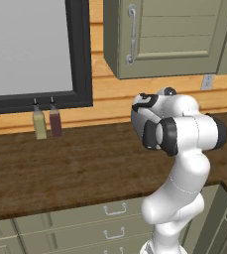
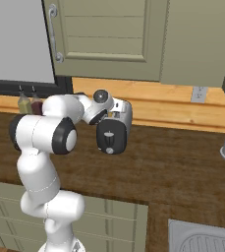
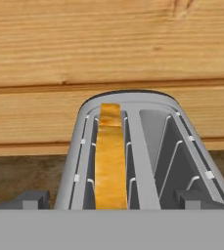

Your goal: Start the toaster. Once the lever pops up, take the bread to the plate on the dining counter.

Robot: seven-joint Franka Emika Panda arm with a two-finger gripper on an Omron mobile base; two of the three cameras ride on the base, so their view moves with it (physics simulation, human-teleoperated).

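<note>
gripper point(image 3: 111, 202) poised above the toaster point(image 3: 133, 151), jaws spread wide, holding nothing

the bread point(image 3: 109, 156) stands in the left slot, long edge running away toward the wood wall point(image 3: 108, 44); the lever lies lower on the toaster's near face.

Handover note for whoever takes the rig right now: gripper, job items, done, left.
Gripper: open, empty, poised just above the toaster.
Silver two-slot toaster: on the dark-brown wood-grain counter by the wooden wall, partly behind the arm in the right base view.
Tan-golden bread slice: standing in the left slot in the hand view; the right slot is empty.
Done: arm brought to the toaster.
Lever position: cannot tell.
Left: start the toaster, wait for the pop, carry the bread to the plate.
</note>
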